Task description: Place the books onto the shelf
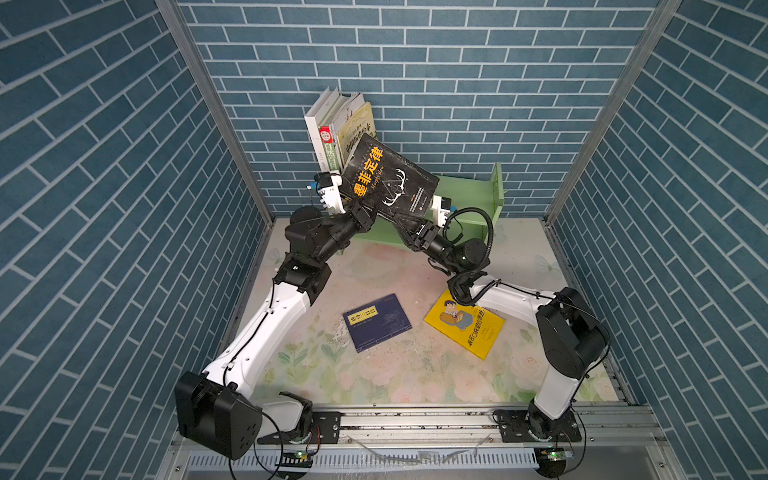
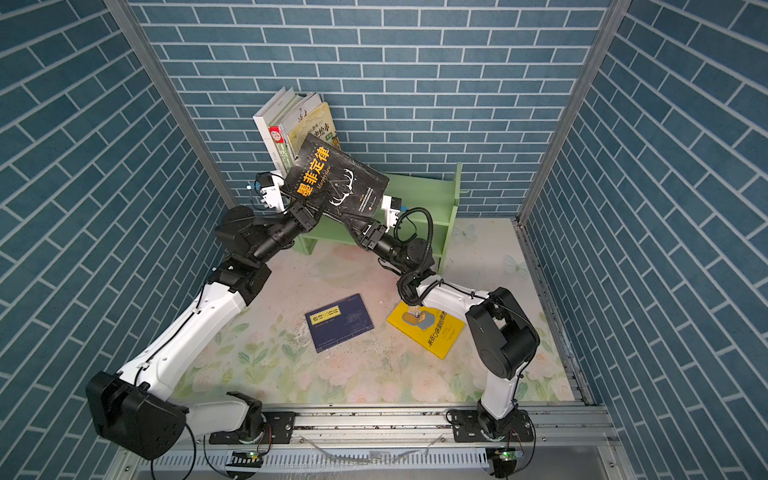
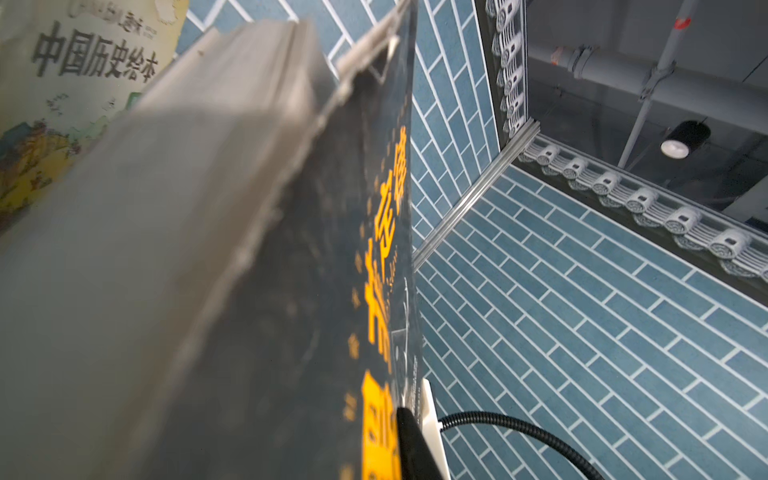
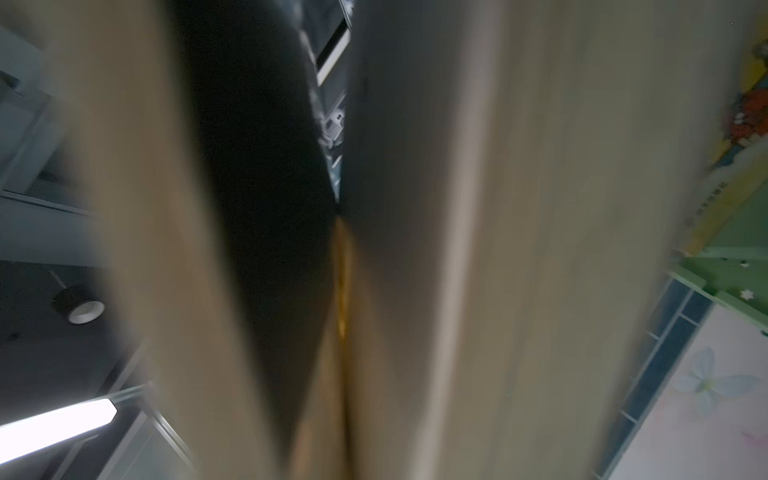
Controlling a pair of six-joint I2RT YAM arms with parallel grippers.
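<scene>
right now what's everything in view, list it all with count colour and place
shelf: one, light green, against the back wall
standing books: four, white, green-and-red, white, pale yellow, upright at the shelf's left end
black book: one, black with orange title, tilted in the air in front of the shelf
navy book: one, navy, flat mid-table
yellow book: one, bright yellow, flat on the table, right of the navy one
table: one, floral cover
walls: three, blue brick pattern
left gripper: black, clamped on the black book's lower left corner
right gripper: black, at its lower right edge, grip unclear

two high overviews, two upward close-ups
</scene>
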